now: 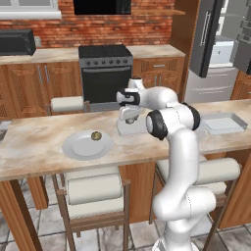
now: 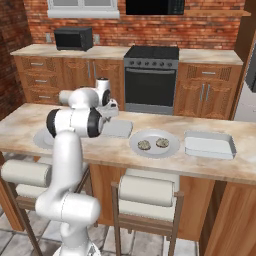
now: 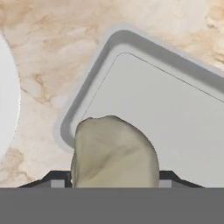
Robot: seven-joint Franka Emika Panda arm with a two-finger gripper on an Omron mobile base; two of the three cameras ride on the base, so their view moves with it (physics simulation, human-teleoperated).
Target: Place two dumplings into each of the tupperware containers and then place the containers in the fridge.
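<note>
The tool (image 3: pixel 114 183) grips a dumpling (image 3: pixel 114 151) between its tips, hanging directly above the near corner of a container (image 3: pixel 166 113) on the desk (image 3: pixel 65 39); release means going straight down

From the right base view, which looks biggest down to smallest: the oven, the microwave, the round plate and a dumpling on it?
1. Oven
2. Round plate
3. Microwave, which stands farther back
4. Dumpling

On the surface (image 2: pixel 150 162), taking the plate (image 2: pixel 154 143) holding two dumplings (image 2: pixel 144 145) as landmark: one container (image 2: pixel 210 144) lies right of it; another container (image 2: pixel 118 129) left; the stove (image 2: pixel 151 80) behind.
</note>
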